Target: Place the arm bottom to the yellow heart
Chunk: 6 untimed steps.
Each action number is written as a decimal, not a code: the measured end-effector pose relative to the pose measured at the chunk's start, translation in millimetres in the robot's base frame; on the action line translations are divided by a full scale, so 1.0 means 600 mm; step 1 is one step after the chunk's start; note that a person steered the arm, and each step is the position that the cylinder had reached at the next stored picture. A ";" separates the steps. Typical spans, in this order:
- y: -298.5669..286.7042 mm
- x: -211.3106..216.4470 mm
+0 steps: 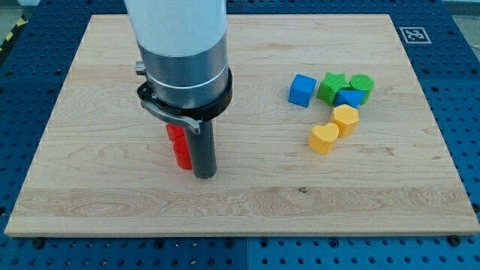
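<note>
On the view's left, my tip (pixel 205 175) rests on the wooden tabletop (pixel 90 187). It is the bottom end of a dark rod, so there is no gripper here to open, close or hold anything. Just beside my tip, on its left, are two red blocks (pixel 179 144). They sit one above the other, partly hidden behind the rod, so their shapes are hard to tell.

To the right, well apart from my tip, is a bunch of six blocks. First comes a blue cube (pixel 301 90). Next is the yellow heart (pixel 324 139), the lowest block in the bunch, touching a second yellow block (pixel 346 119) up on its right. Above those are a green star (pixel 331 87), a second blue block (pixel 349 97) and a green round block (pixel 362 86), packed close together.

That makes two red, two blue, two yellow and two green
</note>
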<state>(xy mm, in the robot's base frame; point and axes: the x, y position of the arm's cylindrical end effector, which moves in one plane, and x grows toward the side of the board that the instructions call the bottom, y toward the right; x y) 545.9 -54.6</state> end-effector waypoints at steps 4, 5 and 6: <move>0.137 0.121; 0.176 0.122; 0.198 0.122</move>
